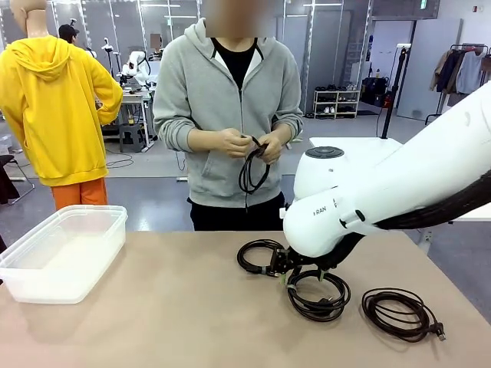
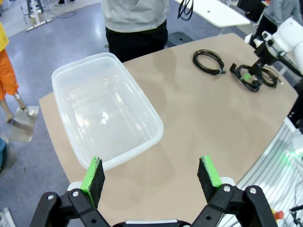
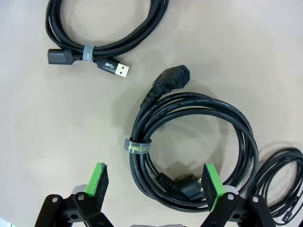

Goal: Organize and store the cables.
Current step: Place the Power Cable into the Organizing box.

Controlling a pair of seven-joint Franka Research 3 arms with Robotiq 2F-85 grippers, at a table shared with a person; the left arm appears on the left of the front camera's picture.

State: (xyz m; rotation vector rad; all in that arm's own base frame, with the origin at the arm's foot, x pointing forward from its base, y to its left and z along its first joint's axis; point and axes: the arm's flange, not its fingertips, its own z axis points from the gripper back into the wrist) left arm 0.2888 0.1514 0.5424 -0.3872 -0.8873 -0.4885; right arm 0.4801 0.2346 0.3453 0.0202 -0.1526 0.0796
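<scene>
Tan tabletop [image 1: 192, 307] carries three coiled black cables at the lower right of the front view. A fourth cable [image 1: 252, 170] hangs as a loop from the person's hands [image 1: 245, 143] at upper centre. The middle coil, a power cord [image 1: 318, 295], lies directly beneath the right gripper [image 1: 307, 274], which the white arm largely hides.

In the right wrist view the power cord [image 3: 199, 101] sits at centre, bound by a grey strap with yellow print. Its angled socket plug is at the top and its mains plug at the bottom. The right gripper [image 3: 155, 183] has its green pads spread wide with nothing pinched, and the coil's left part lies between them. A USB cable [image 3: 87, 53] with a grey strap lies at upper left, apart from the power cord. A thinner cable [image 3: 279, 165] lies just beside the cord at the lower right edge.

A clear plastic bin [image 1: 57, 284] stands at the left of the front view, well apart from the coils. In the left wrist view the left gripper [image 2: 152, 176] hangs at the bottom edge over the table beside the bin, fingers wide apart and holding nothing.
</scene>
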